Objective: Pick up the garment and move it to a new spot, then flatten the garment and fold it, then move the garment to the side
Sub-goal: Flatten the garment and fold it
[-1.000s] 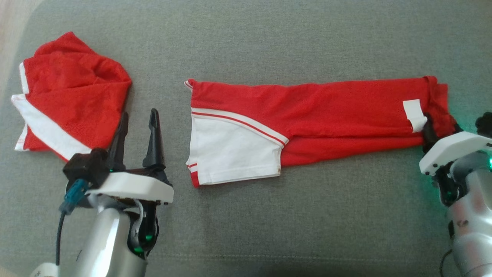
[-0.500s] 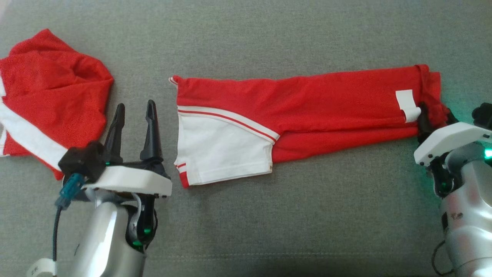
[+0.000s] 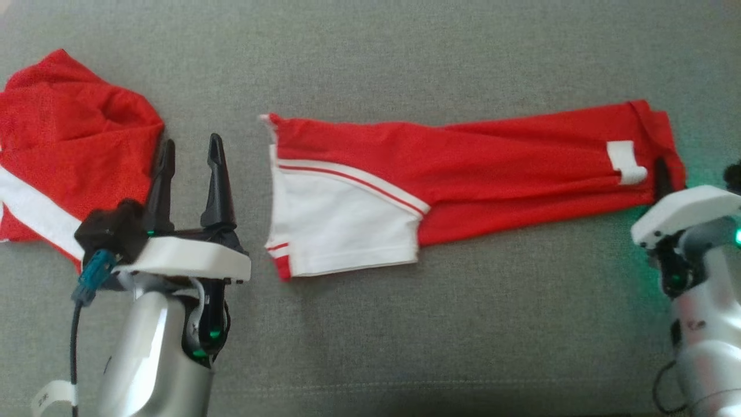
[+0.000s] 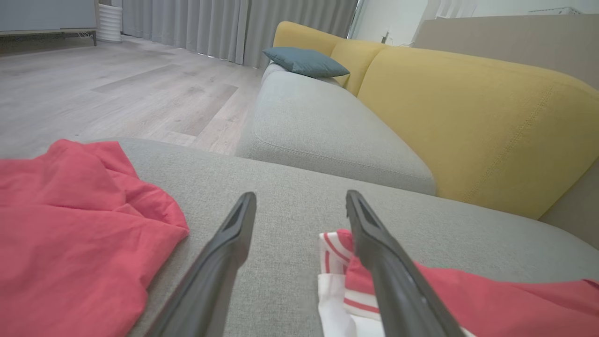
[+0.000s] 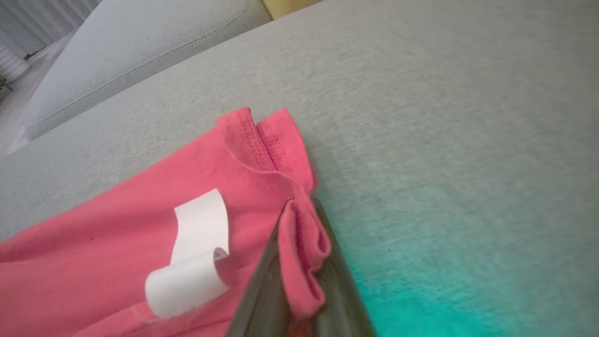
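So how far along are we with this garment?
Done: the garment lies flat on the grey cushion, folded into a long strip. In hand: the right gripper is shut on its hem end; the left gripper is open beside the sleeve end, holding nothing. Remaining: the crosswise fold, then moving it aside.

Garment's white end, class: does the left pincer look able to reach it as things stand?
Probably yes. The left pincer stands open right beside the garment's white end, with just a narrow strip of bare grey cushion between them.
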Controlling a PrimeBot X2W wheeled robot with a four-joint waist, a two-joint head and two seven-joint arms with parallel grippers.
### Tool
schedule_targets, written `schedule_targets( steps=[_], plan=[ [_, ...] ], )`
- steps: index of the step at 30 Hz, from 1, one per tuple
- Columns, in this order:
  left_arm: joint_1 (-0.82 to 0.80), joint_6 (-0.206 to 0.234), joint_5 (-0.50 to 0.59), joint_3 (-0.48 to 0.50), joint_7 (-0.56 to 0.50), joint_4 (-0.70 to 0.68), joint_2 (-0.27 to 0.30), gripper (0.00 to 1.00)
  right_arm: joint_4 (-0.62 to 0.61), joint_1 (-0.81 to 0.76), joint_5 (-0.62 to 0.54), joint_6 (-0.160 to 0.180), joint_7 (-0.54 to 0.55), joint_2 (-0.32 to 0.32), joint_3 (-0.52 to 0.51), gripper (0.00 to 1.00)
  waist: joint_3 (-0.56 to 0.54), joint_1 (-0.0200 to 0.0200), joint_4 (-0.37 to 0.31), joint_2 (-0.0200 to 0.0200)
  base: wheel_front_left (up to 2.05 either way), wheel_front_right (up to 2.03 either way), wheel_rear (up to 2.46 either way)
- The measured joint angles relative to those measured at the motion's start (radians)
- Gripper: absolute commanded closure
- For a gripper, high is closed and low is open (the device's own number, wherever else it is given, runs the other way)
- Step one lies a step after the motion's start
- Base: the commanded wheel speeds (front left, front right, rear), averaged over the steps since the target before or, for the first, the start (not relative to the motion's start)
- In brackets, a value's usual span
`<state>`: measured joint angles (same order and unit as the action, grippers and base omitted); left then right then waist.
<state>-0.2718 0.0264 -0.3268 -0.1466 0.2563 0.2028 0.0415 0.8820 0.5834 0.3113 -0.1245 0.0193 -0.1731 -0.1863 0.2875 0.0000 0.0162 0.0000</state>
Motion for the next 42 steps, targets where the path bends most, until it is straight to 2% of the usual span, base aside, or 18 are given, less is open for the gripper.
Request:
schedule_targets(
  steps=[5, 8, 10, 14, 19, 23, 29, 34, 36, 37, 41, 42],
  plan=[
    [0.003, 0.000, -0.002, 0.005, 0.000, 0.000, 0.000, 0.00, 0.027, -0.002, -0.047, 0.000, -0.003, -0.070, -0.089, 1.00, -0.027, 0.0000, -0.001, 0.0000, 0.00, 0.00, 0.00],
    [0.005, 0.000, -0.012, 0.006, 0.000, 0.000, 0.000, 0.00, 0.042, -0.002, -0.136, 0.000, -0.035, -0.121, -0.184, 1.00, -0.039, 0.0000, -0.001, 0.0000, 0.00, 0.00, 0.00],
    [0.006, 0.000, -0.012, 0.007, 0.000, 0.000, 0.000, 0.00, 0.043, 0.000, -0.206, 0.000, -0.047, -0.132, -0.251, 1.00, -0.043, 0.0000, 0.000, 0.0000, 0.00, 0.00, 0.00],
    [0.008, 0.000, -0.023, 0.007, 0.000, 0.000, -0.001, 0.00, 0.043, 0.002, -0.283, 0.000, -0.047, -0.092, -0.312, 1.00, -0.054, 0.0000, 0.004, 0.0000, 0.00, 0.00, 0.00],
    [0.039, 0.007, -0.038, 0.004, 0.000, 0.002, -0.001, 0.00, 0.009, 0.004, -0.322, 0.000, -0.045, -0.017, -0.305, 1.00, -0.079, 0.0000, 0.007, 0.0000, 0.00, 0.00, 0.00],
    [0.050, 0.009, -0.048, 0.003, 0.000, 0.004, -0.001, 0.00, -0.054, 0.014, -0.315, 0.000, -0.027, 0.033, -0.258, 1.00, -0.108, 0.0000, 0.007, 0.0000, 0.00, 0.00, 0.00],
    [0.091, 0.011, -0.063, 0.003, 0.000, 0.006, -0.001, 0.00, -0.192, 0.014, -0.229, 0.000, 0.047, 0.099, -0.123, 1.00, -0.164, 0.0000, 0.008, 0.0000, 0.00, 0.00, 0.00],
    [0.106, 0.018, -0.064, 0.000, 0.000, 0.003, -0.001, 0.00, -0.323, -0.047, -0.115, 0.000, 0.120, 0.107, 0.016, 1.00, -0.195, 0.0000, 0.021, 0.0000, 0.00, 0.00, 0.00],
    [0.106, 0.018, -0.072, -0.003, 0.000, 0.001, -0.001, 0.00, -0.356, -0.081, -0.030, 0.000, 0.137, 0.107, 0.086, 1.00, -0.200, 0.0000, 0.032, 0.0000, 0.00, 0.00, 0.00],
    [0.107, 0.018, -0.074, -0.005, 0.000, 0.001, -0.001, 0.00, -0.380, -0.112, 0.042, 0.000, 0.144, 0.109, 0.154, 1.00, -0.203, 0.0000, 0.044, 0.0000, 0.00, 0.00, 0.00],
    [0.106, 0.018, -0.074, -0.012, 0.000, 0.001, 0.000, 0.00, -0.399, -0.148, 0.120, 0.000, 0.138, 0.111, 0.271, 1.00, -0.203, 0.0000, 0.069, 0.0000, 0.00, 0.00, 0.00],
    [0.106, 0.018, -0.074, -0.012, 0.000, 0.001, 0.000, 0.00, -0.399, -0.148, 0.120, 0.000, 0.138, 0.111, 0.271, 1.00, -0.203, 0.0000, 0.069, 0.0000, 0.00, 0.00, 0.00]
  ],
)
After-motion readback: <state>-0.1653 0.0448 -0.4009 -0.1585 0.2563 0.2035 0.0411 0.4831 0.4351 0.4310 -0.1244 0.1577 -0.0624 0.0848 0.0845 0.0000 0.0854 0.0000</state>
